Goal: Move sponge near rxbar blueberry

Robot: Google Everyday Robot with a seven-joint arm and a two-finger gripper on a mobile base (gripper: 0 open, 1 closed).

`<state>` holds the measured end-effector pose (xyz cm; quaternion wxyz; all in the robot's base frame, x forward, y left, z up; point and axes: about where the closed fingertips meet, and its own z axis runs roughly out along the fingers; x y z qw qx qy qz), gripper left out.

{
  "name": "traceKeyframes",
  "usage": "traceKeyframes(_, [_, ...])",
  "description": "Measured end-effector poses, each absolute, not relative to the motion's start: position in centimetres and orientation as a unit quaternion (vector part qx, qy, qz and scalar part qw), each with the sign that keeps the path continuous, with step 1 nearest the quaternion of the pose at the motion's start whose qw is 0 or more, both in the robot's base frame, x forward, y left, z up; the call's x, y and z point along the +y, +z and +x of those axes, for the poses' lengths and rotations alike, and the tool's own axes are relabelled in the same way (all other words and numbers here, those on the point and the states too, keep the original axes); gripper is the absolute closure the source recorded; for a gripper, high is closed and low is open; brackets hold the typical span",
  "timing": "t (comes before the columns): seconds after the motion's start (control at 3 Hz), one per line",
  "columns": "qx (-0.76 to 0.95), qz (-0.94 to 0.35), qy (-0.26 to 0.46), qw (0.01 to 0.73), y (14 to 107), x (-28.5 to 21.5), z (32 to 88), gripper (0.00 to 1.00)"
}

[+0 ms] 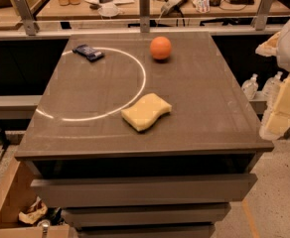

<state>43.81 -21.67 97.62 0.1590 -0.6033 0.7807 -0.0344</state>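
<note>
The pale yellow sponge (146, 111) lies flat on the grey-brown table top (209, 83), a little front of centre, just outside a white circle line. The rxbar blueberry (88, 52), a dark blue wrapper, lies at the far left of the table, on the circle line. My gripper (275, 124) hangs at the right edge of the view, beyond the table's right side, well apart from the sponge and holding nothing that shows.
An orange ball (161, 48) sits at the back centre of the table. Drawers (145, 190) lie below the front edge. A rail (144, 6) and a cluttered workbench stand behind. Bottles (250, 87) stand low at the right.
</note>
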Motion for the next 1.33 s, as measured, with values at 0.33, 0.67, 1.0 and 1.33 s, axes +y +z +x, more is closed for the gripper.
traceKeyframes(0.33, [0.781, -0.603, -0.034, 0.159, 97.6, -21.7, 43.8, 0.00])
traceKeyframes(0.67, [0.773, -0.606, -0.004, 0.190, 97.1, -21.4, 44.3, 0.00])
traceKeyframes(1.0, [0.743, -0.617, 0.064, 0.253, 94.2, -20.4, 46.2, 0.00])
traceKeyframes(1.33, [0.693, -0.633, 0.148, 0.313, 92.0, -16.9, 48.5, 0.00])
